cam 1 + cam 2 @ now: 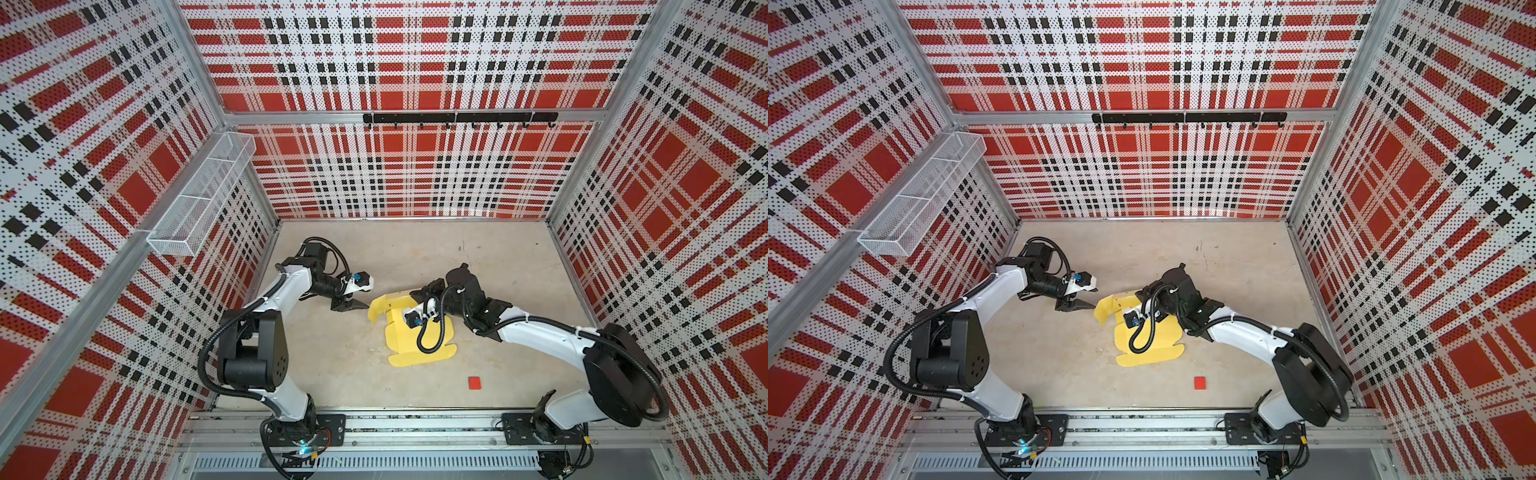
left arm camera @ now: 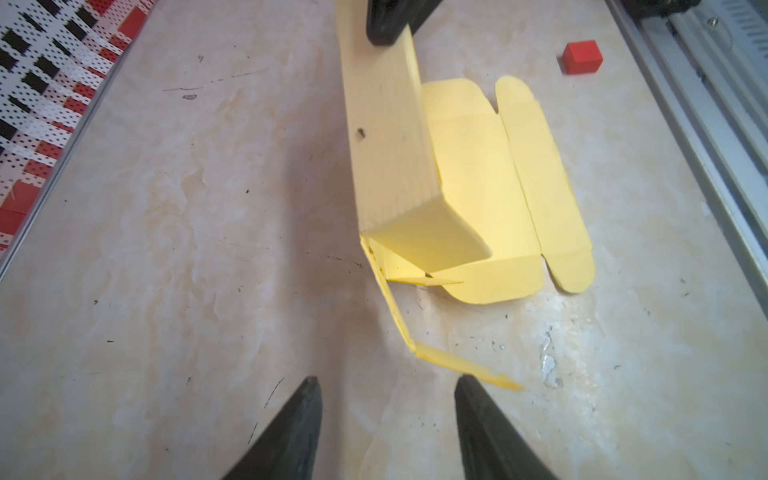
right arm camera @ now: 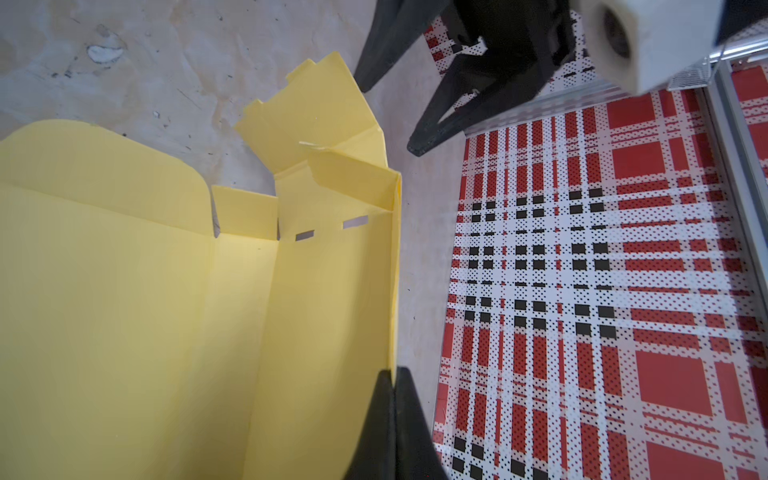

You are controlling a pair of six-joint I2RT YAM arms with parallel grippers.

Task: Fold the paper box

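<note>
The pale yellow, die-cut thin-card paper box [image 1: 401, 340] is seen partly folded near the middle of the pale mottled counter [image 1: 374, 257]; one side wall is held upright, clamped in the right hand [image 3: 392, 374]; the left hand [image 2: 384, 380] is spread apart and empty, just beside a loose flap; a small red block [image 1: 475, 382] is set nearby.

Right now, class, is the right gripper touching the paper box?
Touching. The right wrist view shows the right gripper shut on the upright wall of the paper box, with the card's edge running in between its fingers.
</note>
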